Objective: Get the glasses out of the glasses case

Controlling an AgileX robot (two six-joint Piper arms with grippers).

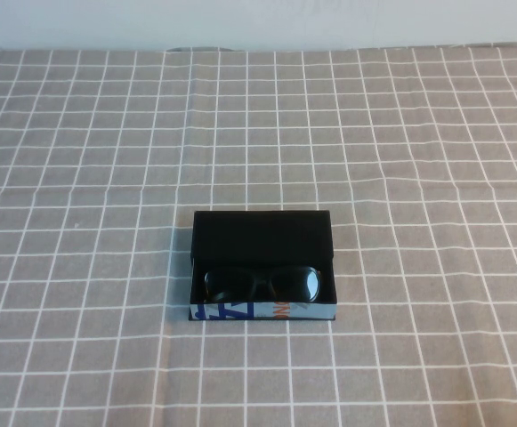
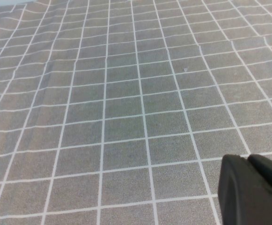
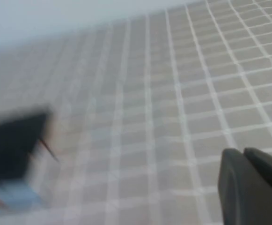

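Observation:
The glasses case is a small black box lying open in the middle of the table, with its white front edge printed in blue and orange facing me. The black glasses lie inside it, dark lenses up. The case also shows blurred in the right wrist view. Neither arm shows in the high view. My left gripper is shut and empty above bare cloth. My right gripper is shut and empty, away from the case.
A grey tablecloth with a white grid covers the whole table. A pale wall runs behind the table's far edge.

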